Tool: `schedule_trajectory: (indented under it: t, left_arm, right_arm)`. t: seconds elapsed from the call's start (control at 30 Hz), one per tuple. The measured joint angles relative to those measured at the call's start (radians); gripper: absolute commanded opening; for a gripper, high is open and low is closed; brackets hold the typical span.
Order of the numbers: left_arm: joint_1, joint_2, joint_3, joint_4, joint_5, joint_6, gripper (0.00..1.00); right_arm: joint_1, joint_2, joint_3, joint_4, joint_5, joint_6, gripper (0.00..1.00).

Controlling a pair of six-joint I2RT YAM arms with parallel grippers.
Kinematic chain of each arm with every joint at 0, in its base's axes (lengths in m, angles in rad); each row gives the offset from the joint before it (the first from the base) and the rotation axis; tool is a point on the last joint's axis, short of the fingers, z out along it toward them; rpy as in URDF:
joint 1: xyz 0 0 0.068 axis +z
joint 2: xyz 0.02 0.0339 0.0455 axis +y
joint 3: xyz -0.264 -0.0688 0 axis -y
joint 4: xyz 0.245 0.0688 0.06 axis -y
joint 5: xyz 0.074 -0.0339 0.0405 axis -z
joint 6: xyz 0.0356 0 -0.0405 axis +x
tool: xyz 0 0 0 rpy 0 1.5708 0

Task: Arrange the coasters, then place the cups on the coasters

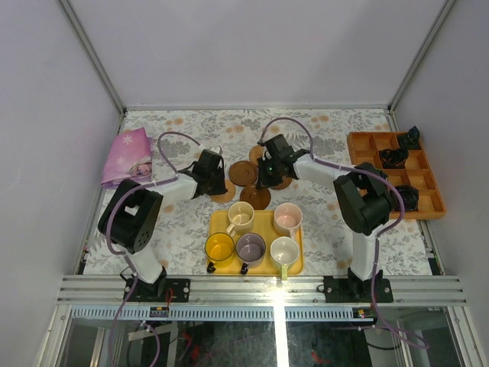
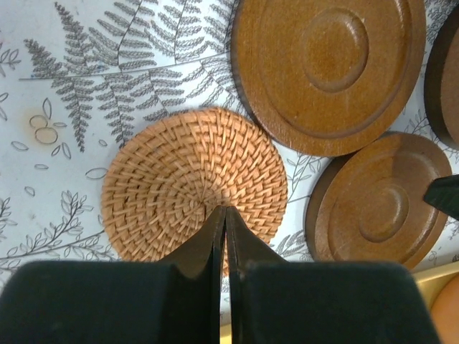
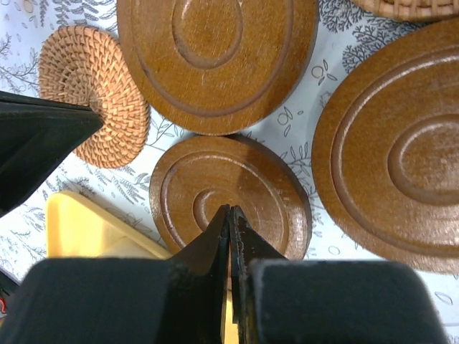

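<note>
I judge the job to be barely begun. From above I see the coasters (image 1: 244,172) bunched in a tight cluster in the middle of the tabletop (image 1: 176,229), just beyond the yellow tray (image 1: 264,223). Some of them touch or overlap at the edges, and none sits in a row or a spaced pattern. I count five, though the right arm covers part of the group, so I hold that count loosely.

All five cups (image 1: 241,216) stand upright on the tray, two at the back and three at the front. Not one is on a coaster.

The left gripper (image 2: 224,211) is clenched shut on nothing, its tips over the middle of the woven coaster (image 2: 186,172) at the left of the cluster. The right gripper (image 3: 229,209) is likewise closed and empty, its tips above the small wooden coaster (image 3: 193,193) nearest the tray. I cannot tell whether either pair of tips presses on the disc beneath or hangs just over it.

What is left, as I read it, is nearly everything. The coasters need spreading apart so each lies flat and clear of its neighbours, then five cups have to be lifted off the tray, one onto each disc.
</note>
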Motion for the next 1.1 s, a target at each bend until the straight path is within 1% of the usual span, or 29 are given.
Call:
schedule_trajectory:
  t: [0.17,0.27,0.43,0.9,1.0,1.1]
  left_arm:
    - [0.000,0.036,0.033,-0.002,0.000,0.000,0.00]
    - [0.000,0.042,0.042,-0.008,-0.006,-0.002,0.00]
    - [0.000,0.050,0.055,-0.019,-0.032,-0.006,0.00]
    - [0.000,0.053,0.081,-0.087,-0.217,-0.013,0.00]
    - [0.007,0.053,0.091,-0.115,-0.252,-0.013,0.00]
    - [0.026,0.053,0.096,-0.140,-0.283,-0.013,0.00]
  right_arm:
    - [0.000,0.066,0.032,-0.026,-0.006,-0.003,0.00]
    - [0.001,0.073,0.040,-0.045,-0.012,-0.006,0.00]
    - [0.003,0.071,0.039,-0.086,0.029,-0.006,0.00]
    - [0.003,-0.049,-0.078,-0.193,0.310,0.016,0.00]
    - [-0.016,-0.067,-0.096,-0.224,0.357,0.030,0.00]
    - [-0.063,-0.093,-0.126,-0.250,0.389,0.041,0.00]
